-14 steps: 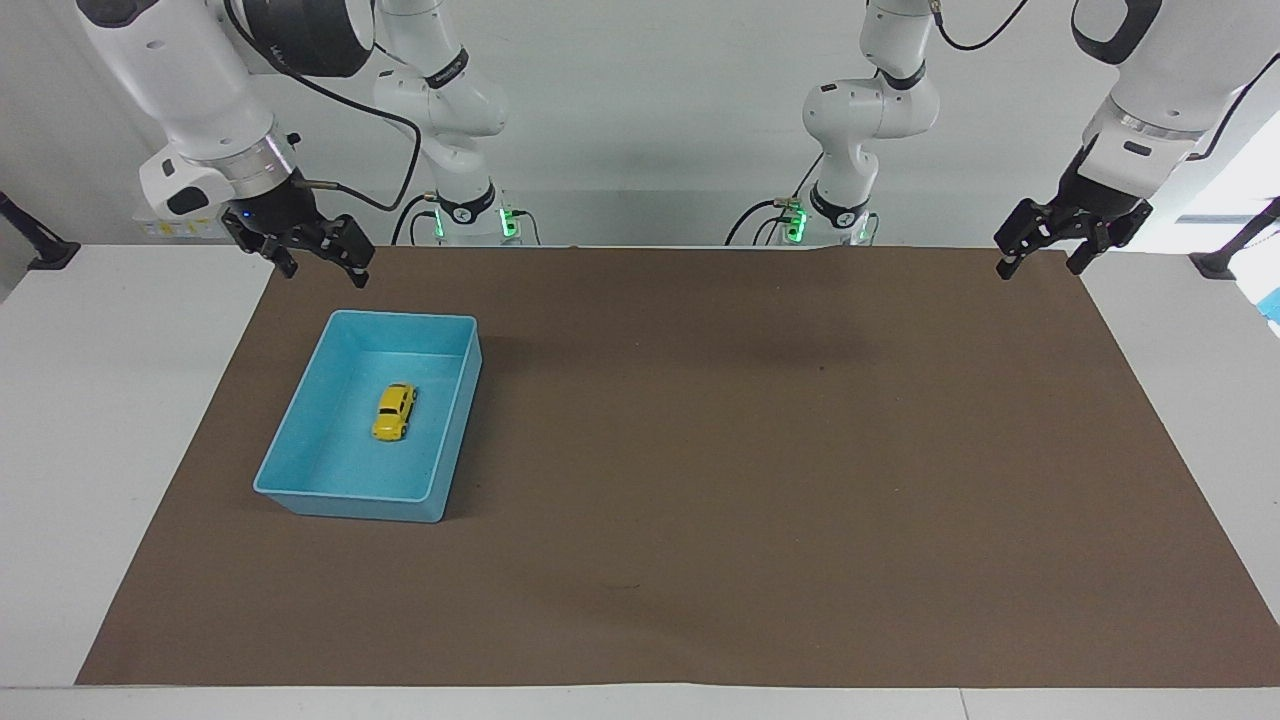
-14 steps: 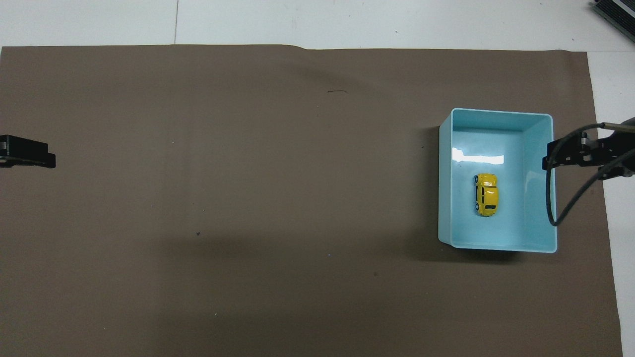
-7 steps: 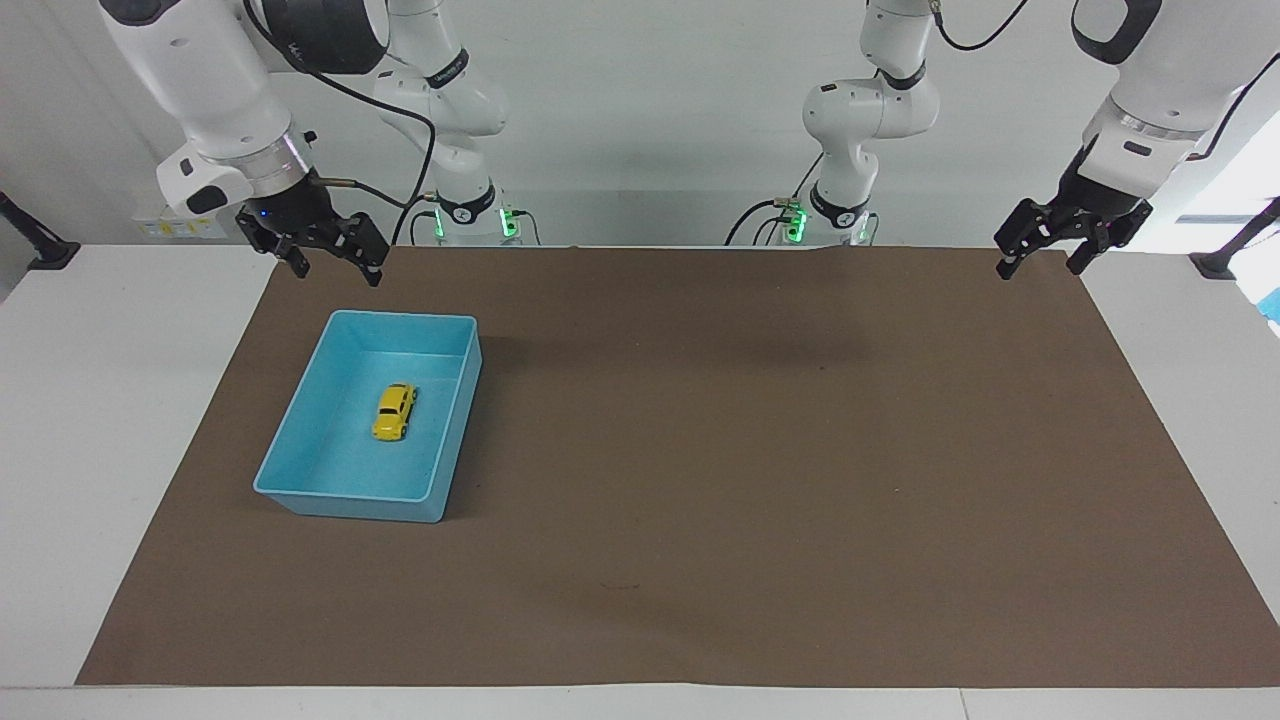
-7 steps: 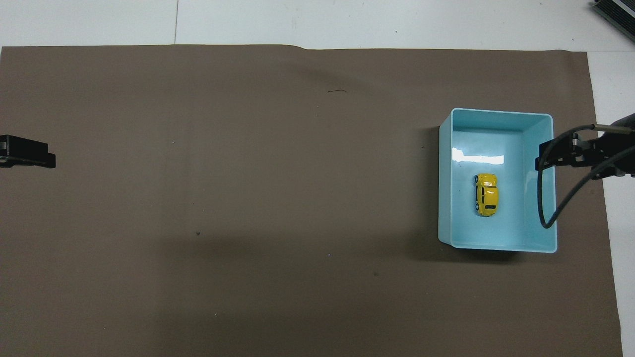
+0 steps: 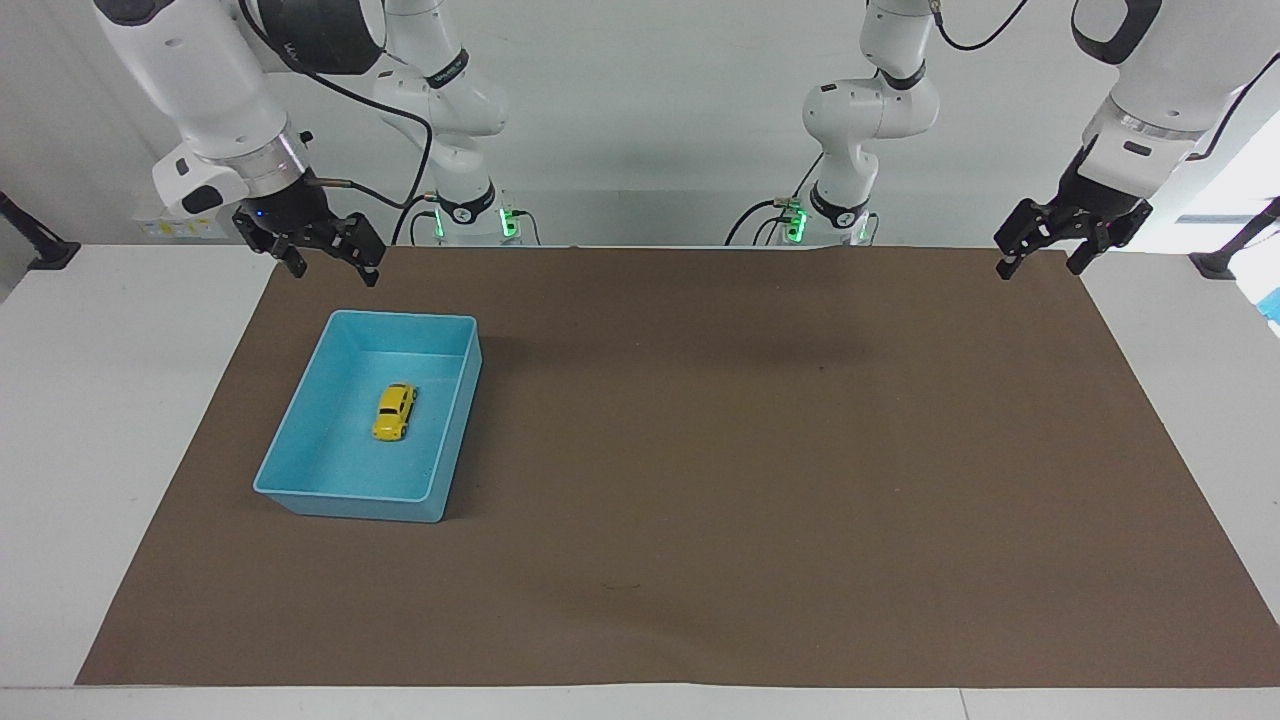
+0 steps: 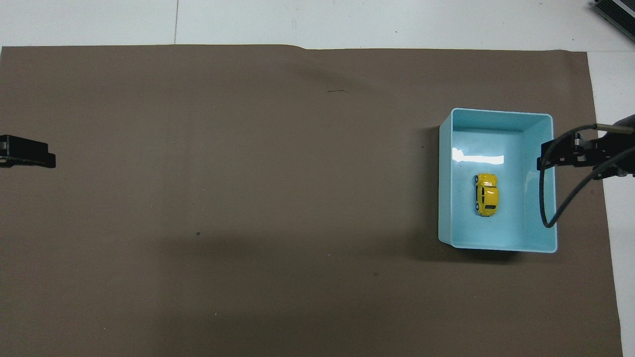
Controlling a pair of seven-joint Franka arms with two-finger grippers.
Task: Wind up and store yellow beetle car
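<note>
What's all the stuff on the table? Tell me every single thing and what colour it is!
yellow beetle car: one, bright yellow with dark windows, lying on the floor of the bin, on its wheels.
bin: one, light blue, open-topped, on the mat toward the right arm's end of the table.
mat: one, brown, covering most of the table.
table: one, white, showing around the mat.
right gripper: one, black, open, holding nothing, up in the air over the bin's right side.
left gripper: one, black, open, holding nothing, waiting over the mat's edge at the left arm's end.
</note>
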